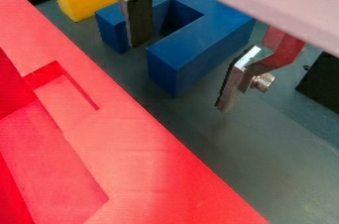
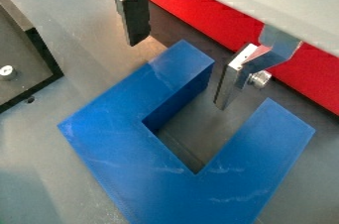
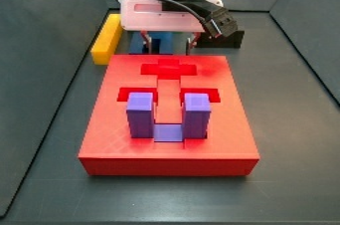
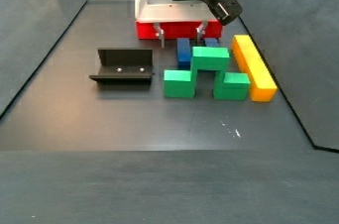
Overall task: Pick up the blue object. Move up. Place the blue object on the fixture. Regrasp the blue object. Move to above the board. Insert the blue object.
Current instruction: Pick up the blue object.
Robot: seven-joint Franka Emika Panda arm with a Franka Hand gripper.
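right now my gripper [image 2: 185,55] hangs with its plates apart, straddling one prong of the blue object [image 2: 199,159], which lies flat on the dark floor beside the board [image 1: 79,139], not clamped. in a side view my gripper [image 4: 181,38] sits at top centre, the one blue object [image 4: 184,54] just below it. i count one fixture [image 4: 122,68], one yellow bar [image 4: 252,66], one green block [image 4: 207,72] and one purple block [image 3: 165,114] on the board [image 3: 169,147].

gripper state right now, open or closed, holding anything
Gripper: open, holding nothing; its fingers straddle one prong of the blue object, apart from it, beside the board.
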